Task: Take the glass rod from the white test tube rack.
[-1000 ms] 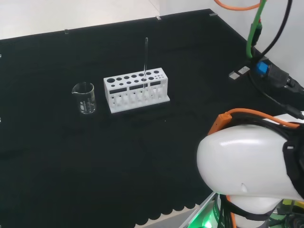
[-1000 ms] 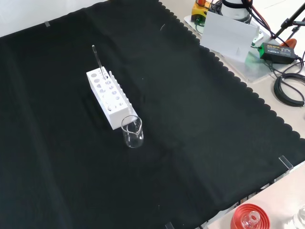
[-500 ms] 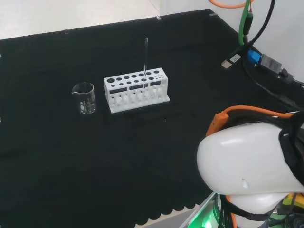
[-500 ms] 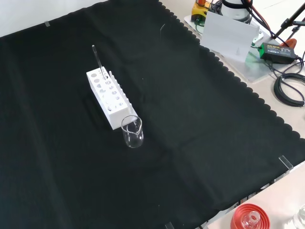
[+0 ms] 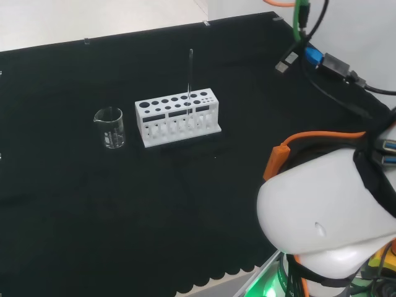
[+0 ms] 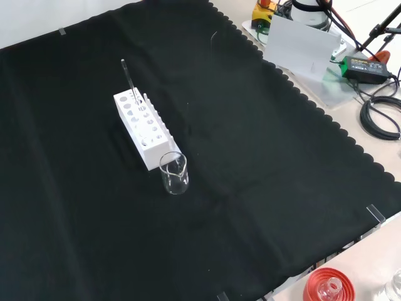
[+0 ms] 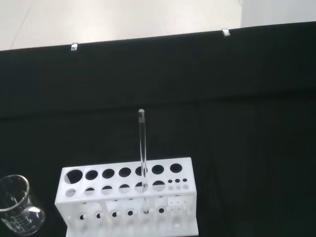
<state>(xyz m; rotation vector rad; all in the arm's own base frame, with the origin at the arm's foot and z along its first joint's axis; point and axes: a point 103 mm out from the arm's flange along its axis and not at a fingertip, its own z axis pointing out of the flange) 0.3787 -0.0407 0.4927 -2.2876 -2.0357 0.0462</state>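
hand state i can't tell from my feeds; what i get in the head view is the arm's big white link (image 5: 322, 216) at lower right, with an orange cable looped over it.

on the black cloth (image 5: 93, 216) i count one white rack (image 5: 177, 117), one glass rod (image 5: 189, 74) and one clear beaker (image 5: 109, 127). the rod stands upright in a hole of the rack's front row, right of the row's middle in the head view, and rises well above the rack top. in the wrist view the rod (image 7: 142, 153) sits in the rack (image 7: 128, 197) in that same front row, with the beaker (image 7: 17, 205) off the rack's end, apart from it.

in the front view the rack (image 6: 143, 128) runs away from the camera, the rod (image 6: 127, 78) is near its far end, and the beaker (image 6: 174, 174) stands just beside its near end. the beaker looks empty.

at the front view's lower right corner, off the cloth, one red ribbed stand (image 6: 329, 286) holds a glass piece.
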